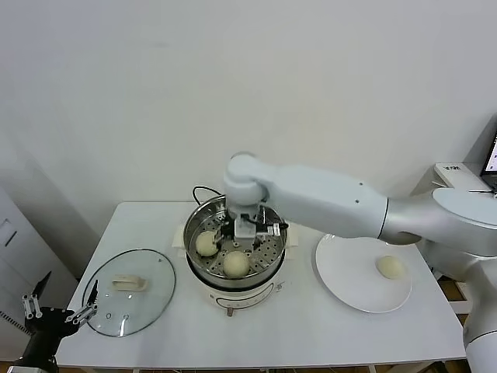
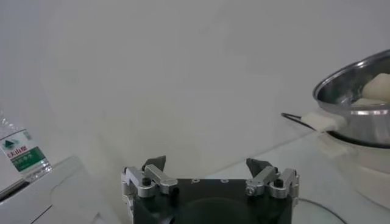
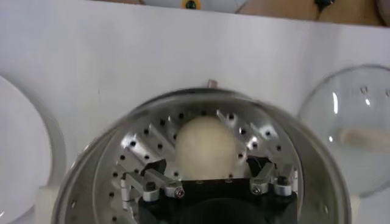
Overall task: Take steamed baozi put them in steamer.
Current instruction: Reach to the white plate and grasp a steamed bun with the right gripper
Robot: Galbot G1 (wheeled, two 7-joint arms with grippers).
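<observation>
The right hand [image 1: 250, 230] is over the steamer [image 1: 199, 225], fingers spread and empty. Two buns [image 1: 206, 243] sit inside at 6 and 9 o'clock. One bun [image 1: 390, 267] is on the plate [image 1: 342, 280]. The left hand [image 1: 60, 309] waits open by the lid [image 1: 147, 299], off the worktop [image 1: 295, 326].

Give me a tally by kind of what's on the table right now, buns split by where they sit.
Round cream-white buns in the shiny steel steamer basket: 2
Cream-white buns on the flat white plate: 1
Steamer baskets: 1
Plates: 1
Round glass lids: 1
Total: 6
</observation>
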